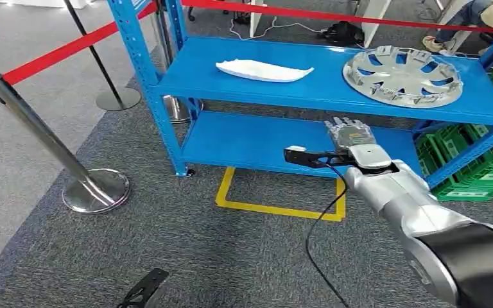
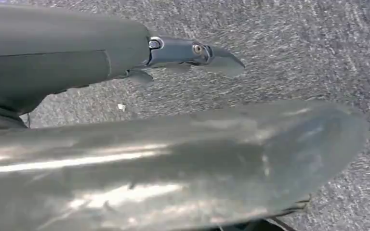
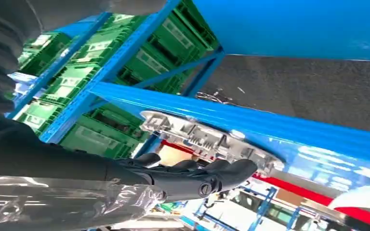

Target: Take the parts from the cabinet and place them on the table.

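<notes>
The robot stood before the blue cabinet [image 1: 257, 83], and the job looked to be at its reaching step: nothing had yet been lifted. The right robot hand [image 1: 348, 136] was raised in front of the shelving, fingers spread and holding nothing, just below the front edge of the upper shelf. On that shelf, at the right, the silver wheel cover [image 1: 402, 75] lay flat; to its left lay the white part [image 1: 264, 69], well apart from it. The next move probably called for lifting the hand above the shelf edge and onward to the wheel cover's rim, a thin, broad thing that might slide. The left robot hand [image 2: 192, 50] hung over the grey carpet; its state could not be told. Around stood chrome posts [image 1: 45, 144] with red belts [image 1: 58, 52], yellow floor tape [image 1: 282, 208] and green crates [image 1: 472, 157] at the right.
</notes>
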Robot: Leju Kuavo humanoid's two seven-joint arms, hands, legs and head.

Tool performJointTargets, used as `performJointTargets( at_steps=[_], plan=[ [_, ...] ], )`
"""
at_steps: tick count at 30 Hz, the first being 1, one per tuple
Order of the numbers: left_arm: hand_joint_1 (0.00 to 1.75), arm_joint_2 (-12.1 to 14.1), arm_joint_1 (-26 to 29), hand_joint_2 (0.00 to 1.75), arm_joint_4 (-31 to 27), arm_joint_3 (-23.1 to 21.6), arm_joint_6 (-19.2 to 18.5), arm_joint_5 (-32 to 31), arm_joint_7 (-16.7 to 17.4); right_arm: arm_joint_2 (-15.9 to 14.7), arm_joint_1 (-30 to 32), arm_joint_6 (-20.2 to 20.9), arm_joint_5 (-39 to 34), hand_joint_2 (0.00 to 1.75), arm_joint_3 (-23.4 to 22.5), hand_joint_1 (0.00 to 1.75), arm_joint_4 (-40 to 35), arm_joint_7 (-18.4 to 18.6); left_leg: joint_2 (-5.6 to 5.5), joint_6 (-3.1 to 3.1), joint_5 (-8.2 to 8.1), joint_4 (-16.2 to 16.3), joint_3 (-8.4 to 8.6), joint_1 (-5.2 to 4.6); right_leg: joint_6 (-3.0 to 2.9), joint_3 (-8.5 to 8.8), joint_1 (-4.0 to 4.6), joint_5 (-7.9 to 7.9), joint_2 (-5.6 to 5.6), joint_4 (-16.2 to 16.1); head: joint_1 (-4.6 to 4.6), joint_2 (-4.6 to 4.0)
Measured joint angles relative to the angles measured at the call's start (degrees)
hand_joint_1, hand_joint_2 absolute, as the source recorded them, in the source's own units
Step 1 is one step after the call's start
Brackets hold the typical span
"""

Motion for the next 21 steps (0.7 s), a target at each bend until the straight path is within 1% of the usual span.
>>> performJointTargets(
  at_steps=[1,2,3,5,6,7,8,9,10,11,12,13,14,15,16,17,18,19,20,21],
  plan=[
    [0.00,0.0,0.1,0.00,0.0,0.0,0.0,0.0,0.0,0.0,0.2,0.0,0.0,1.75,0.0,0.00,0.0,0.0,-0.09,0.09,-0.08,0.0,0.12,-0.09,-0.04,-1.38,0.01,0.02,0.00,1.9,-0.02,0.00],
    [0.00,0.0,0.1,0.00,0.0,0.0,0.0,0.0,0.0,0.0,0.2,0.0,0.0,1.75,0.0,0.00,0.0,0.0,-0.16,0.10,-0.19,0.0,0.31,-0.14,-0.18,-1.26,0.05,1.40,0.00,0.9,0.00,0.00],
    [0.00,0.0,0.1,0.00,0.0,0.0,0.0,0.0,0.0,0.0,0.2,0.0,0.0,1.75,0.0,0.00,0.0,0.0,-0.21,-0.01,-0.37,0.0,0.55,-0.15,-0.38,0.07,0.11,3.86,0.00,-2.5,0.00,0.00],
    [0.00,0.0,0.1,0.00,0.0,0.0,0.0,0.0,0.0,0.0,0.0,0.0,0.0,1.75,0.0,0.00,0.0,0.0,-0.26,-0.42,-0.89,0.1,1.38,-0.15,-0.84,5.26,0.16,9.82,-0.01,-13.7,0.07,0.00],
    [0.00,0.0,0.1,0.00,0.0,0.0,0.0,0.0,0.0,0.0,0.0,0.0,0.0,1.75,0.0,0.00,0.0,0.0,-0.30,-0.72,-1.08,0.1,1.48,-0.35,-0.83,6.65,0.31,9.39,0.06,-15.7,0.03,0.00],
    [0.00,0.0,0.0,0.00,0.0,0.0,0.0,0.0,0.0,0.0,-0.1,-0.1,0.0,1.75,0.0,0.00,0.0,0.0,-0.36,-1.01,-1.19,0.3,1.34,-0.50,-1.00,7.22,0.38,9.18,0.10,-16.7,0.05,0.00],
    [0.00,0.0,0.1,0.00,0.0,0.0,0.0,0.0,0.0,0.0,0.1,-0.1,0.0,1.75,0.0,0.00,0.0,0.0,-0.35,-1.27,-1.05,0.1,1.38,-0.43,-1.09,7.05,0.48,9.19,0.13,-16.6,-0.04,0.00],
    [0.00,0.0,0.1,0.00,0.0,0.0,0.0,0.0,0.0,0.0,0.1,-0.1,0.0,1.75,0.1,0.00,0.0,0.0,-0.34,-1.50,-1.00,-0.2,1.45,-0.33,-1.42,6.99,0.60,9.05,0.17,-16.4,0.02,0.00],
    [0.00,-0.1,0.2,0.00,0.0,0.0,0.0,0.0,0.0,0.0,0.1,-0.1,0.0,1.75,0.1,0.00,0.0,0.0,-0.34,-1.90,-1.03,-0.3,1.53,-0.32,-1.75,7.01,0.58,9.11,0.19,-16.6,0.00,0.00],
    [0.00,0.0,0.2,0.00,0.0,0.0,0.0,0.0,0.0,0.0,0.1,-0.1,0.0,1.75,0.1,0.00,0.0,0.0,-0.25,-2.30,-1.47,-0.1,1.47,-0.26,-2.12,7.41,0.11,9.31,0.13,-17.0,0.13,0.00],
    [0.00,0.0,0.2,0.00,0.0,0.0,0.0,0.0,0.0,0.0,0.0,-0.2,0.0,1.75,0.0,0.00,0.0,0.0,-0.09,-2.68,-2.49,1.5,0.85,-0.33,-2.48,7.56,0.08,9.26,0.15,-17.1,-0.32,0.00],
    [0.00,0.0,0.2,0.00,0.0,0.0,0.0,0.0,0.0,0.0,0.0,-0.2,0.0,1.75,0.1,0.00,0.0,0.0,-0.06,-3.01,-4.54,5.2,-1.01,-0.25,-2.67,7.60,0.07,9.18,0.14,-17.1,-0.55,0.00],
    [0.00,0.0,0.2,0.00,0.0,0.0,0.0,0.0,0.0,0.1,0.1,-0.1,0.0,1.75,0.1,0.00,0.0,0.0,-0.05,-3.23,-6.63,9.9,-3.45,-0.17,-2.79,7.64,0.08,9.10,0.14,-17.1,-0.50,0.00],
    [0.00,0.0,0.2,0.00,0.0,0.0,0.0,0.0,0.0,0.1,0.2,-0.1,0.0,1.75,0.1,0.00,0.0,0.0,-0.05,-3.37,-8.35,14.7,-6.13,-0.16,-2.87,7.65,0.09,9.03,0.14,-17.1,-0.48,0.00],
    [0.00,0.0,0.3,0.00,0.0,0.0,0.0,0.0,0.0,0.1,0.4,-0.1,0.0,1.75,0.1,0.00,0.0,0.0,-0.05,-3.44,-8.76,17.4,-7.91,-0.15,-2.89,7.67,0.08,9.00,0.14,-17.1,-0.55,0.00],
    [0.00,0.0,0.4,0.00,0.0,0.0,0.0,0.0,0.0,0.1,0.5,-0.1,0.0,1.75,0.1,0.00,0.0,0.0,-0.04,-3.47,-7.70,17.4,-8.30,-0.11,-2.86,7.74,0.07,8.95,0.14,-17.1,-0.48,0.00],
    [0.00,0.1,0.5,0.00,0.0,0.0,0.0,0.0,0.0,0.1,0.5,-0.1,0.0,1.75,0.1,0.00,0.0,0.0,-0.03,-3.45,-5.25,14.7,-7.30,-0.05,-2.75,7.89,0.03,8.80,0.15,-17.1,-0.52,0.00],
    [0.00,0.1,0.5,0.00,0.0,0.0,0.0,0.0,0.0,0.1,0.5,-0.1,0.0,1.75,0.1,0.00,0.0,0.0,0.01,-3.41,-2.47,10.3,-5.22,0.00,-2.61,8.15,-0.04,8.68,0.16,-17.1,-0.48,0.00],
    [0.00,0.1,0.5,0.00,0.0,0.0,0.0,0.0,0.0,0.1,0.5,-0.1,0.0,1.75,0.1,0.00,0.0,0.0,0.14,-3.43,0.10,5.2,-2.67,0.06,-2.38,8.44,-0.15,8.47,0.16,-17.1,-0.50,0.00],
    [0.00,0.0,0.5,0.00,0.0,0.0,0.0,0.0,0.0,0.1,0.4,-0.1,0.0,1.75,0.1,0.00,0.0,0.0,0.48,-3.55,1.40,1.3,-0.77,0.21,-2.08,8.53,-0.02,8.29,0.19,-17.1,-0.59,0.00]
  ],
)
